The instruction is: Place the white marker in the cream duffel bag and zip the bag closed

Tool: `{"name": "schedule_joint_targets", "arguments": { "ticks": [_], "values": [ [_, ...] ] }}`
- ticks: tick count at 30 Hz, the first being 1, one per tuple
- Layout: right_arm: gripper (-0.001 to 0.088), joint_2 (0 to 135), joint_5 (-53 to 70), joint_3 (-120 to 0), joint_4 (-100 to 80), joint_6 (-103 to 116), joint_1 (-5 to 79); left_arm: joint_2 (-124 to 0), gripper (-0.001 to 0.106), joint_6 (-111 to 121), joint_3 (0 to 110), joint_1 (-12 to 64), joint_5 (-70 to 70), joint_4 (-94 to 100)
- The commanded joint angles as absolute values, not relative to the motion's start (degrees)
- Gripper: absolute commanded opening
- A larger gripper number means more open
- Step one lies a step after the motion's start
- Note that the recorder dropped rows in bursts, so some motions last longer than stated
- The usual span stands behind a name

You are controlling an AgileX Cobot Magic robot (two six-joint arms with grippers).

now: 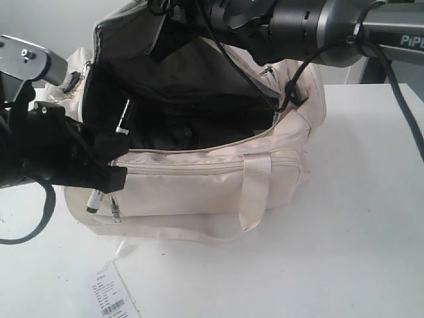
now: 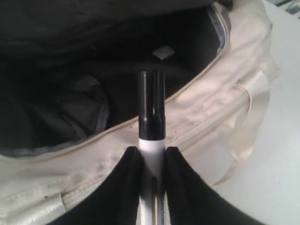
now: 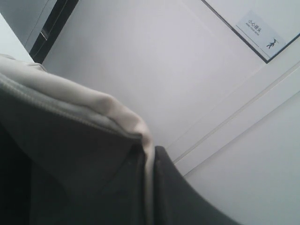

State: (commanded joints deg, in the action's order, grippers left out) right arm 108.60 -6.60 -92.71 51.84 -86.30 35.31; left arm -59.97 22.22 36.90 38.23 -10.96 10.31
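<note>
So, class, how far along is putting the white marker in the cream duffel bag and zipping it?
Done: the cream duffel bag is unzipped, its edge pinched up by the right hand. In hand: the left hand grips the white marker, cap pointing into the opening. Left: release it inside, then zip the bag shut.

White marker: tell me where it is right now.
The white marker is clamped in the left gripper at the left of the exterior view, its black cap pointing over the front rim of the cream duffel bag into its open mouth.
</note>
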Motion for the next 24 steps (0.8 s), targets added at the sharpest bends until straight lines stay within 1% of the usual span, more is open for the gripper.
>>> {"name": "schedule_joint_targets", "arguments": {
  "ticks": [9,14,18,24],
  "values": [
    [0.0,108.6,-6.6,-92.71,51.84,-86.3,35.31,-59.97,0.0,19.89,33.16,34.19,-30.17,10.08],
    [0.0,108.6,-6.6,-92.71,51.84,-86.3,35.31,-60.64,0.0,17.65,33.16,32.44,-36.13,6.73],
    [0.0,108.6,-6.6,-92.71,51.84,-86.3,35.31,-62.76,0.0,16.61,33.16,31.37,-45.3,3.77],
    [0.0,108.6,-6.6,-92.71,51.84,-86.3,35.31,-67.69,0.0,16.47,33.16,31.39,-54.0,1.67]
  ]
}}
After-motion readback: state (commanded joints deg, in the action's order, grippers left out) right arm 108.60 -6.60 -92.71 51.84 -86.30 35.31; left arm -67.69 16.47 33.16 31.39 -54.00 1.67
